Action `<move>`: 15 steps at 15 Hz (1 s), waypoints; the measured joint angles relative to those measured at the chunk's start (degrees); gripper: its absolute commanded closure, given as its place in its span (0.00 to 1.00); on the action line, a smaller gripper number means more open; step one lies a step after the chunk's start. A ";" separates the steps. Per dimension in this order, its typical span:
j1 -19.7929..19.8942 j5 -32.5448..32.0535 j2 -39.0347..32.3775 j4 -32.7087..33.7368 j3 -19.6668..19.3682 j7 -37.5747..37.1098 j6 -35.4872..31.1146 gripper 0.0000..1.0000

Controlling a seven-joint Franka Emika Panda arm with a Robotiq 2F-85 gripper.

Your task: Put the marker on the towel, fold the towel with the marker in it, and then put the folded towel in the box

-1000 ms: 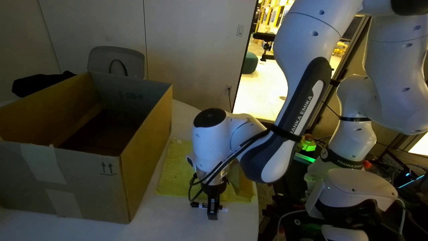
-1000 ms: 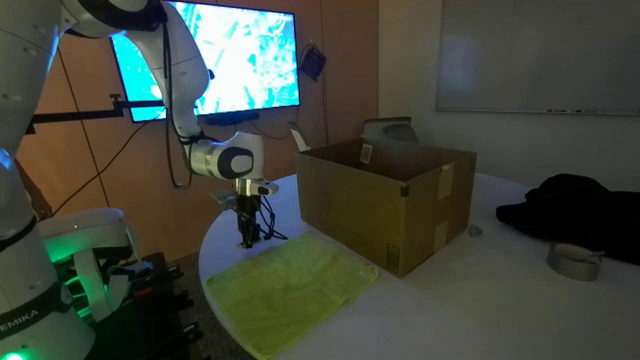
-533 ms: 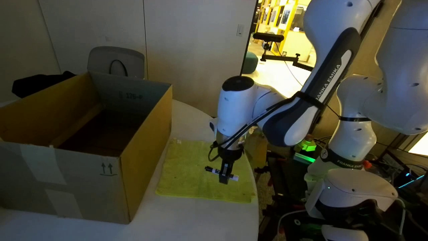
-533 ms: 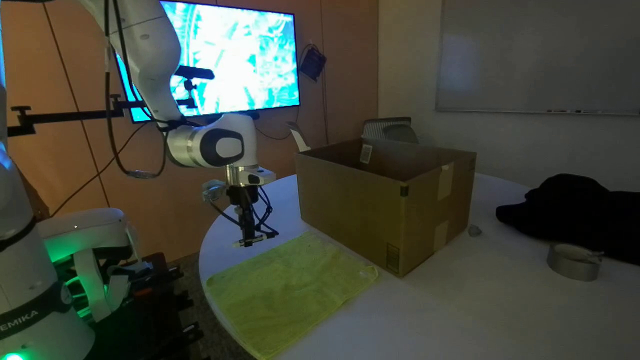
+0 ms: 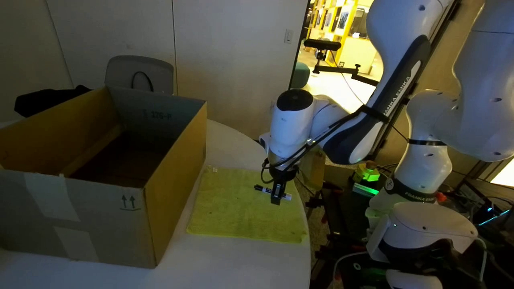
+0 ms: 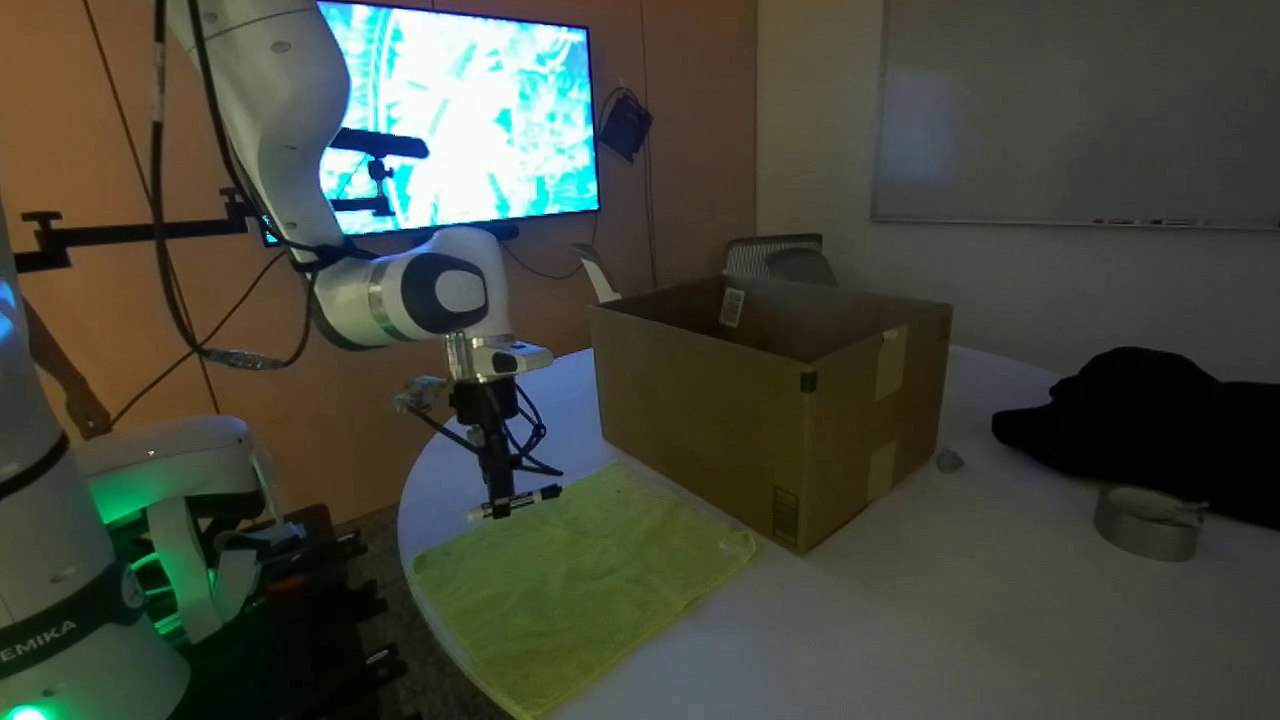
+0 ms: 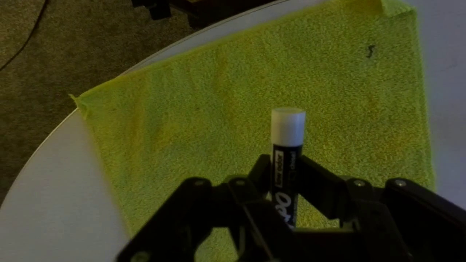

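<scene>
My gripper (image 7: 285,173) is shut on the marker (image 7: 287,127), a dark stick with a white end, pinched between both fingers around its black label. In both exterior views the gripper (image 5: 277,196) holds the marker (image 6: 530,496) roughly level, the white end sticking out on one side and the black end on the other. Below it the towel (image 5: 237,212), a yellow-green square, lies flat and unfolded. The marker seems raised above the towel; how high is hard to tell. The open-topped cardboard box (image 6: 700,390) stands beside the towel. Part of the marker is hidden by the gripper.
The round white table (image 5: 209,265) ends close to the towel's side, with its edge curving past a towel corner. A grey tape roll (image 6: 1145,525) and black cloth (image 6: 1150,430) lie beyond the box. A chair (image 5: 138,72) stands behind.
The gripper has lifted the marker from the tabletop at the towel's edge and carried it over the towel, its motion slowing lately. Towel and box have stayed in place.
</scene>
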State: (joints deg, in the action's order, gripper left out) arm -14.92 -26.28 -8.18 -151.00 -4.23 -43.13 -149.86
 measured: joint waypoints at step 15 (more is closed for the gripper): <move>0.86 -2.66 -18.73 13.40 -2.83 2.71 0.89 0.31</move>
State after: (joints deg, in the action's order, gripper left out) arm -14.06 -28.93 -26.91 -137.60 -7.06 -40.41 -148.97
